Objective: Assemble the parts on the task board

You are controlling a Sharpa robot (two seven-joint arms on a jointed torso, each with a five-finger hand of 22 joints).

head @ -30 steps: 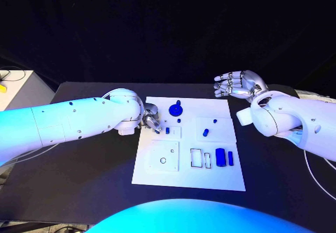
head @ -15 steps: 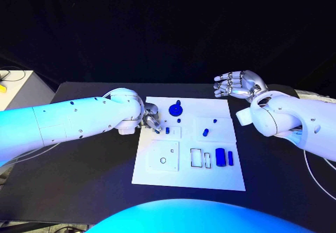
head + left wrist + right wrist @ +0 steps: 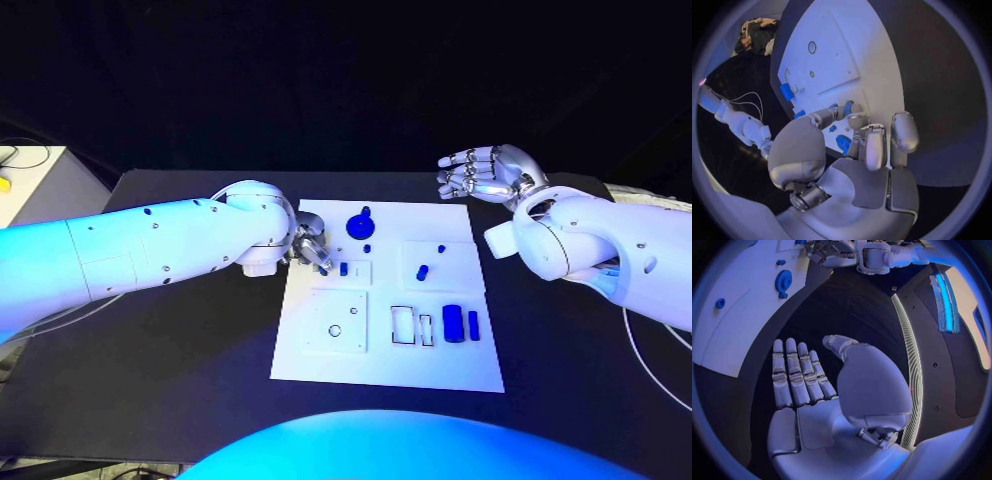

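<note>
The board (image 3: 389, 370) lay mid-counter (image 3: 173, 400), bare counter along its near edge. On its right side, two long parts (image 3: 462, 323) lay lengthwise, pointing away. At the left edge, the left hand (image 3: 312, 252) pinched a small part (image 3: 847, 108), plain in the wrist view. Beyond the far edge, the right hand (image 3: 483, 172) hovered, fingers straight and empty.

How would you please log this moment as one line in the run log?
left hand: pinching small blue part over task board | right hand: open, raised, holding nothing
</note>
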